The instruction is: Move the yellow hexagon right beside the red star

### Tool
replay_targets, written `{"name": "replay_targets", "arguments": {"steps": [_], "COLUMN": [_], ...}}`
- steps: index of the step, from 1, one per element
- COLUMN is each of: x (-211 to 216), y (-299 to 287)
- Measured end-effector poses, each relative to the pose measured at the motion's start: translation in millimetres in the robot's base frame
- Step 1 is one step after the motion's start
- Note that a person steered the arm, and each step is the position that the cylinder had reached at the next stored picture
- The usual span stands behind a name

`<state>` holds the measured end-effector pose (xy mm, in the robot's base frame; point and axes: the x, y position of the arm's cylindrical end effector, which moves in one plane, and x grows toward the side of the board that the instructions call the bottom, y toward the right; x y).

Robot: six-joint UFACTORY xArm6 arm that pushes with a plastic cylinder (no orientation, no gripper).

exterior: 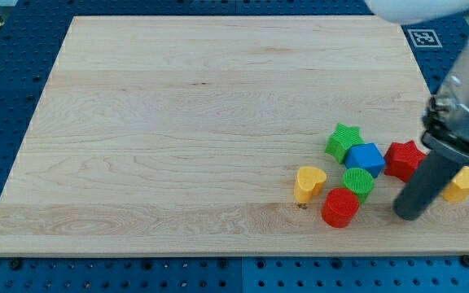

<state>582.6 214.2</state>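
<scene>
The yellow hexagon (462,185) lies near the board's right edge, partly hidden behind my rod. The red star (405,159) lies just to its left, with a small gap between them that my rod covers. My tip (410,214) rests on the board below the red star and to the lower left of the yellow hexagon, right of the red cylinder (339,207).
A green star (344,141), a blue cube-like block (365,158), a green cylinder (357,182) and a yellow heart (309,183) cluster left of the red star. The wooden board (177,122) ends close to the hexagon at the right.
</scene>
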Motion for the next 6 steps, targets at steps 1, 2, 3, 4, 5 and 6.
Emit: {"name": "replay_targets", "arguments": {"steps": [1, 2, 3, 4, 5, 6], "x": [16, 22, 17, -3, -33, -36], "y": [51, 97, 121, 75, 70, 66]}}
